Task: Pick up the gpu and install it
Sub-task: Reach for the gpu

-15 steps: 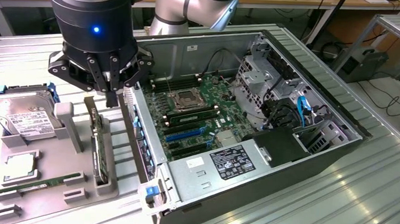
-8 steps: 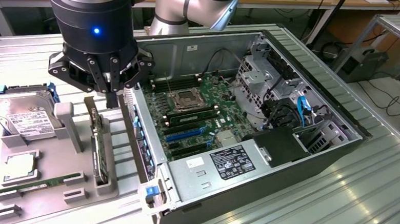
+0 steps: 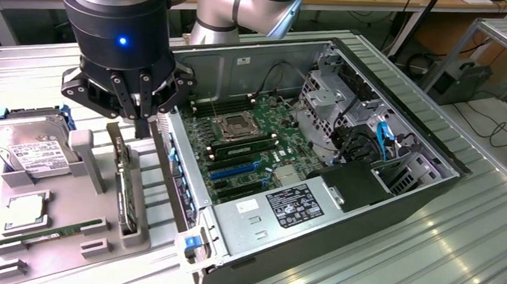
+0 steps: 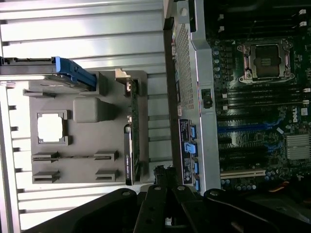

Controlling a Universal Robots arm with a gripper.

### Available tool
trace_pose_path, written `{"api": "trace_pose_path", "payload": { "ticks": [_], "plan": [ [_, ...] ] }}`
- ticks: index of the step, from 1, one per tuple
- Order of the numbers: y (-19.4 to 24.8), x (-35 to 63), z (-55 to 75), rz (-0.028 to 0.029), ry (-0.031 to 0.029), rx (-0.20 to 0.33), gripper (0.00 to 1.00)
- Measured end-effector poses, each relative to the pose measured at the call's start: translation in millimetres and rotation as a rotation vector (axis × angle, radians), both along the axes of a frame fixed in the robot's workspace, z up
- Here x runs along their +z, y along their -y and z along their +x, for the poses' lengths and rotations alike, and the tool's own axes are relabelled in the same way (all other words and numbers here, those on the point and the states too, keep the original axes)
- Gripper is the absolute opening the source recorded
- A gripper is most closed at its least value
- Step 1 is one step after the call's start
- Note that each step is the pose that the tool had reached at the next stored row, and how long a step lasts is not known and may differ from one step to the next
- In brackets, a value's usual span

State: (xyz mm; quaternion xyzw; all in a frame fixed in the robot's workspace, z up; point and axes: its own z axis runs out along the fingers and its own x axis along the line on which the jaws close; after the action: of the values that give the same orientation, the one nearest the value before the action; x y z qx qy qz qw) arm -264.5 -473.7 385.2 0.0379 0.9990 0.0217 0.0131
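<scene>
Gripper [image 3: 140, 126] is hovering over the gpu [image 3: 127, 174], apparently sitting unpicked in its holder [image 3: 136, 237]; gripper is closed and empty; nothing installed yet

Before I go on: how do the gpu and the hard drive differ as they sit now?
The gpu is black and stands on its thin edge in a slot; the hard drive is silver, white-labelled, broad face showing. The gripper hangs close to the gpu's end, away from the hard drive. Both rest on the grey tray outside the computer case.
</scene>
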Motion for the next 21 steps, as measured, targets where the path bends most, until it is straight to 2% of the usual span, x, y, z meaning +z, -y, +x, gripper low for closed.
{"api": "trace_pose_path", "payload": {
  "ticks": [21],
  "plan": [
    [4.5,-0.8,0.0,0.0,0.0,0.0,0.11]
  ]
}}
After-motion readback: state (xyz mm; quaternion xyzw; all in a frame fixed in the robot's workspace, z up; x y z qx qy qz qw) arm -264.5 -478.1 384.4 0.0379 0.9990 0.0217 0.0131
